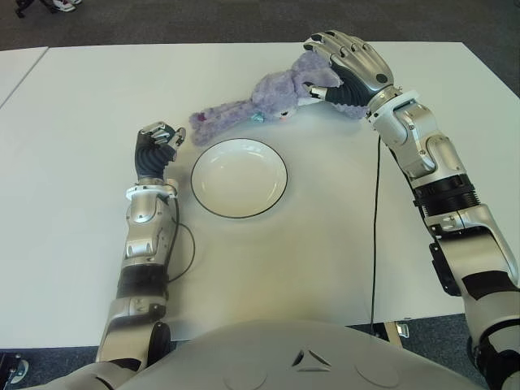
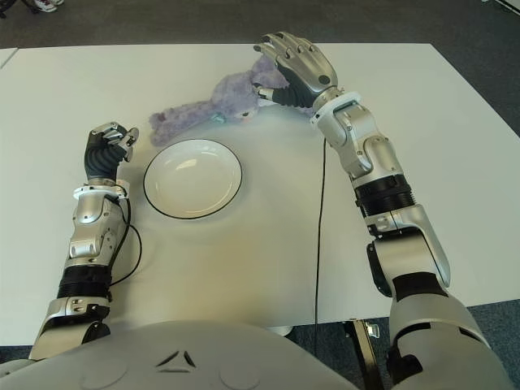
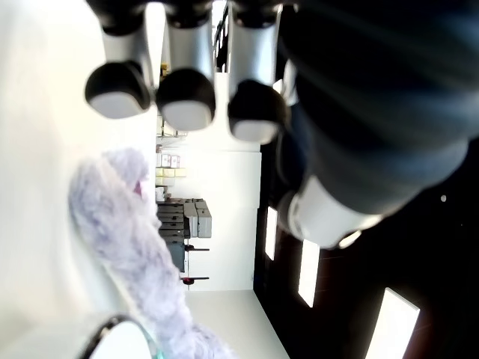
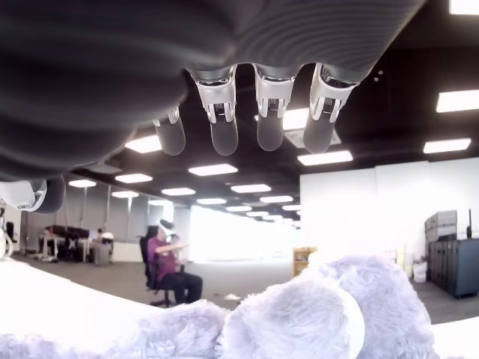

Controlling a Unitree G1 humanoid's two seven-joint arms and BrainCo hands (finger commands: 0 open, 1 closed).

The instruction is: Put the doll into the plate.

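A plush doll (image 1: 268,99) of shaggy lavender fur lies stretched on the smooth white surface (image 1: 81,106), its long limp body trailing toward the robot's left and its rounded head at the right end, with a small patch of teal and pink showing at its neck. Just in front of it, apart from the fur, sits the plate (image 1: 239,178): a round, shallow, glossy white dish with a thin dark rim, holding nothing. The right hand (image 1: 345,69), metallic grey segments over black ribbed joints, reaches across the far side of the surface and arches over the doll's head; its fingers (image 4: 269,112) are extended and spread above the fur, while the thumb comes in beside the head from the near side, and whether any fingertip presses the plush cannot be told from these views, so the hand is apart rather than clamped. The right forearm runs diagonally back toward the robot, a black cable (image 1: 376,236) hanging along it across the surface. The left hand (image 1: 157,146) shows beside the plate on its left, forearm upright, wrist straight, its fingers (image 3: 179,97) with dark rounded pale-tipped pads curled in together and gripping nothing. In the right wrist view, a seated person (image 4: 171,265) shows far off in the room.
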